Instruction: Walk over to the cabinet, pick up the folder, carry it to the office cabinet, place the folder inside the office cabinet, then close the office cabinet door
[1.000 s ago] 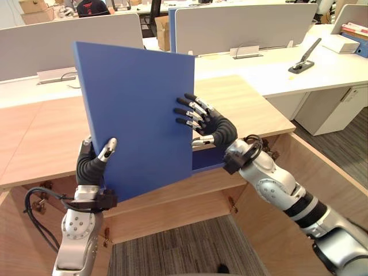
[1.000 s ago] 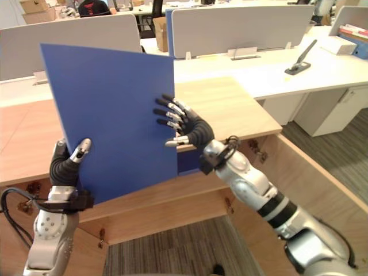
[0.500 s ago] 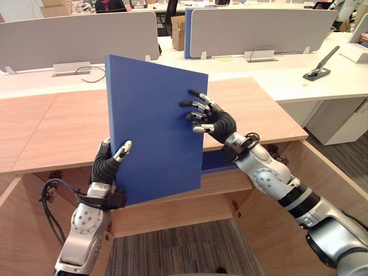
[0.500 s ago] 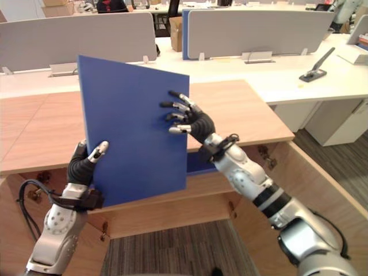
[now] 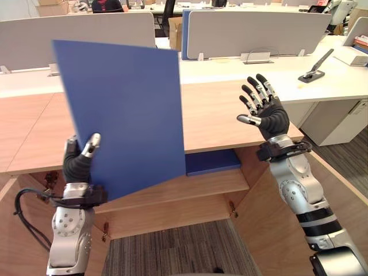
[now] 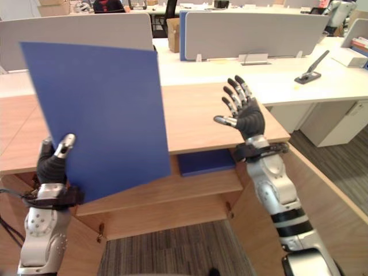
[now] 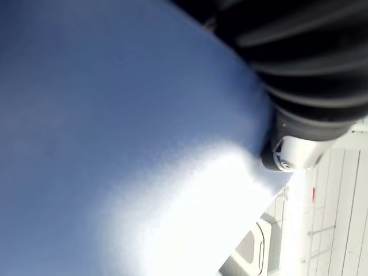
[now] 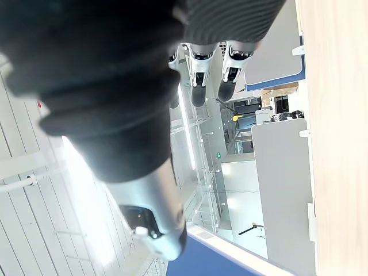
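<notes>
My left hand (image 5: 79,165) holds a large blue folder (image 5: 126,109) upright by its lower left corner, thumb on the front and fingers behind it. The folder stands in front of the wooden cabinet's top (image 5: 224,112). Its blue face (image 7: 115,144) lies right against the left hand (image 7: 305,86) in the left wrist view. My right hand (image 5: 265,112) is raised to the right of the folder, apart from it, with fingers (image 8: 201,75) spread straight and nothing in it.
A second blue folder (image 5: 213,163) lies flat on the shelf (image 5: 213,181) under the cabinet top. The cabinet's doors (image 5: 339,190) stand open on both sides. Behind are white desks with grey screens (image 5: 253,29) and a black stapler (image 5: 313,62).
My right hand has come away from the folder's right edge and moved up and to the right, fingers spread. The left hand still holds the folder, further left and higher.
</notes>
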Tool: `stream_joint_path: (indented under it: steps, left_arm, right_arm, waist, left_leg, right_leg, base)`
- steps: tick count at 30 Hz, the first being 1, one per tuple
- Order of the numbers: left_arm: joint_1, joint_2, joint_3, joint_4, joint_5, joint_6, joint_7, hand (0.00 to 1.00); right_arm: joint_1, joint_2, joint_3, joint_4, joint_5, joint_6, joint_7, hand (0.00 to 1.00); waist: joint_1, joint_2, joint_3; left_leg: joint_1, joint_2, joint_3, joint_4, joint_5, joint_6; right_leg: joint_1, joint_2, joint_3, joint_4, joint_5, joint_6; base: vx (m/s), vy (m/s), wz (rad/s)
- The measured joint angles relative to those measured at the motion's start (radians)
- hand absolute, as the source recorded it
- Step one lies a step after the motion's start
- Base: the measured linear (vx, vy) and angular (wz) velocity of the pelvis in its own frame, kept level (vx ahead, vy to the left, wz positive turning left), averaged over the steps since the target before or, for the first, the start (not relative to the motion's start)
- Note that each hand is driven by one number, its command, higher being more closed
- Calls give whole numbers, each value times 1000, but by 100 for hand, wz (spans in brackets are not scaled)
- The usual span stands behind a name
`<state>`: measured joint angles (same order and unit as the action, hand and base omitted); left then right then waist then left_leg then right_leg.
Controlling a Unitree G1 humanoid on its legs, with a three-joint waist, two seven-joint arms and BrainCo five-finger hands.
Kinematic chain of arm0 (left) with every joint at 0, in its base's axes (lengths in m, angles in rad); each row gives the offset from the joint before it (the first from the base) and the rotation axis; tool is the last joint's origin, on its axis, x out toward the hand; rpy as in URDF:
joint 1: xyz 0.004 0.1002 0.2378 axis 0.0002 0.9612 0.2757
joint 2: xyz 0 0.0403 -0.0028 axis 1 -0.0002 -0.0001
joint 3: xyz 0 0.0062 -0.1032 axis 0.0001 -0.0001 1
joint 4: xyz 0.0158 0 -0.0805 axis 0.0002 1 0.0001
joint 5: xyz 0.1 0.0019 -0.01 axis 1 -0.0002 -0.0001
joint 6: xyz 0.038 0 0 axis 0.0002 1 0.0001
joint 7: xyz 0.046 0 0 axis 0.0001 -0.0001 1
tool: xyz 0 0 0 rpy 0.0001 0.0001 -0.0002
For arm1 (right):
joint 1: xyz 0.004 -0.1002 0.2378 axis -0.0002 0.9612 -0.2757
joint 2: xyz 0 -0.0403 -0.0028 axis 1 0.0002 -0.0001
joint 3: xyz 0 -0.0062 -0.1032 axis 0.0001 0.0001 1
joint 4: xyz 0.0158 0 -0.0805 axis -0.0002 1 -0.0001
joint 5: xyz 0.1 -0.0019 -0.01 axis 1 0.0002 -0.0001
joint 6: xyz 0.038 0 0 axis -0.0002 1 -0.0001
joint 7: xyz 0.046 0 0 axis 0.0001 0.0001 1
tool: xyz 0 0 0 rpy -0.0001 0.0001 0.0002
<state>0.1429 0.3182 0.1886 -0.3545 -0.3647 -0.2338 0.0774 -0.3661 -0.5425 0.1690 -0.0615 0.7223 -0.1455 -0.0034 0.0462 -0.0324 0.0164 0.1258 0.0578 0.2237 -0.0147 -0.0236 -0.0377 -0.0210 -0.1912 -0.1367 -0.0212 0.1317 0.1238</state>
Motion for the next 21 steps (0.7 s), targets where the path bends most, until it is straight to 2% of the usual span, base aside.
stream_joint_path:
  steps: [6, 7, 12, 16, 21]
  left_arm:
    - [-2, -44, 8, -64, -47, -32, 1, 100]
    - [-5, -44, -5, -70, -60, -41, -2, 100]
    - [-23, -44, -64, -70, -68, -43, -21, 100]
    - [-47, -43, -118, -69, -77, -45, -29, 100]
    - [-63, -34, -122, -52, -111, -62, -21, 100]
  right_arm:
    - [8, 49, 81, -14, -73, 10, 23, 0]
    - [8, 50, 138, -14, -76, 18, 37, 0]
    - [-2, 67, 265, -13, -68, 47, 82, 0]
    - [-110, 82, 364, 38, 28, 48, 93, 0]
    - [-261, 74, 450, 157, 149, 48, 90, 0]
  waist:
    - [0, 0, 0]
    - [1, 1, -1]
    - [8, 1, -5]
    - [13, 1, -6]
    - [26, 2, -7]
  left_leg:
    - [-1, -1, 12, 5, -1, 0]
    - [-1, -1, 14, 5, -1, 0]
    - [-2, -1, 16, 6, -1, 0]
    - [-2, -1, 23, 6, -1, 0]
    - [-2, -1, 33, 6, -1, 0]
  right_leg:
    - [-2, 2, 13, -11, 13, -1]
    - [-2, 2, 15, -15, 16, -2]
    - [-2, 3, 18, -20, 20, -2]
    - [-4, 5, 25, -24, 24, -4]
    - [-10, 6, 33, -24, 27, -4]
  base:
    - [-30, 4, -7]
    - [-12, 2, -3]
    - [-3, 1, -1]
    - [-12, 5, -6]
    - [-7, 2, -3]
